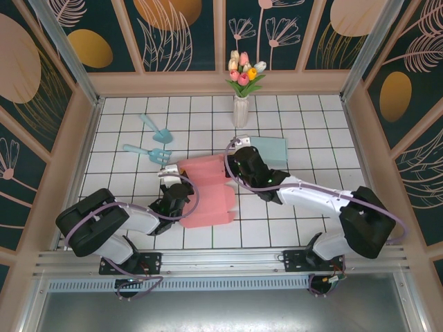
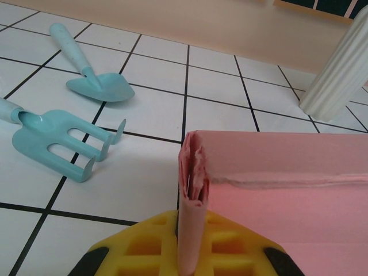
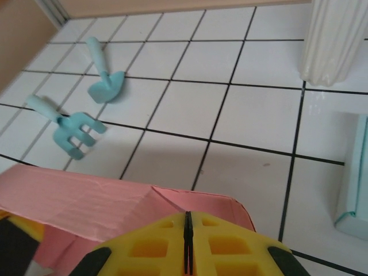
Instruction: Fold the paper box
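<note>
At the left, the left claw point(image 2: 191, 224) is pinching an upright folded wall of the pink paper box point(image 1: 208, 192). The box is lying on the tiled tabletop point(image 1: 311, 117), in the middle between both arms. The right claw point(image 3: 186, 223) is sitting closed at the box's far right edge; whether it is pinching paper is unclear.

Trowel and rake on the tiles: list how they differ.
The trowel has a solid pointed blade; the rake ends in separate prongs. The trowel lies farther from the pink box; the rake lies nearer. Both are teal and lie flat on the tiles.
</note>
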`<state>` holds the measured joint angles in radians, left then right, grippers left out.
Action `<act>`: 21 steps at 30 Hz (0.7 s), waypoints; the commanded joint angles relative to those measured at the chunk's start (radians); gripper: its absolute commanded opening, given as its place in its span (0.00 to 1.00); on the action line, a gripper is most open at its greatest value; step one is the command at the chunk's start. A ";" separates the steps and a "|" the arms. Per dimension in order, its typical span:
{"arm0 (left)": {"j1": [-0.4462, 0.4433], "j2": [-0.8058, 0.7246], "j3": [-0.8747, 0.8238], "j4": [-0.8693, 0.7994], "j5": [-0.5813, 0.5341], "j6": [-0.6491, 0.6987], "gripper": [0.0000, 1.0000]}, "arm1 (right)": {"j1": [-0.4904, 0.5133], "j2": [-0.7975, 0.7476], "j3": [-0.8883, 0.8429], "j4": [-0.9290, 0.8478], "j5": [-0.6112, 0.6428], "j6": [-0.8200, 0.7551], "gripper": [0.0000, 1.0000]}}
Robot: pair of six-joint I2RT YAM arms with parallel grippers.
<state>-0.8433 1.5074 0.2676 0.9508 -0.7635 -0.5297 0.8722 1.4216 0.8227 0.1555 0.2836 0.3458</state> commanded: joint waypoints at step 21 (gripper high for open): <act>0.001 -0.068 0.063 -0.227 -0.020 -0.125 0.00 | 0.070 0.009 -0.035 -0.004 -0.007 0.041 0.15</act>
<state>-0.8433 1.4582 0.3092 0.7982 -0.7506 -0.6075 0.9264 1.4948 0.8345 0.1535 0.2455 0.3431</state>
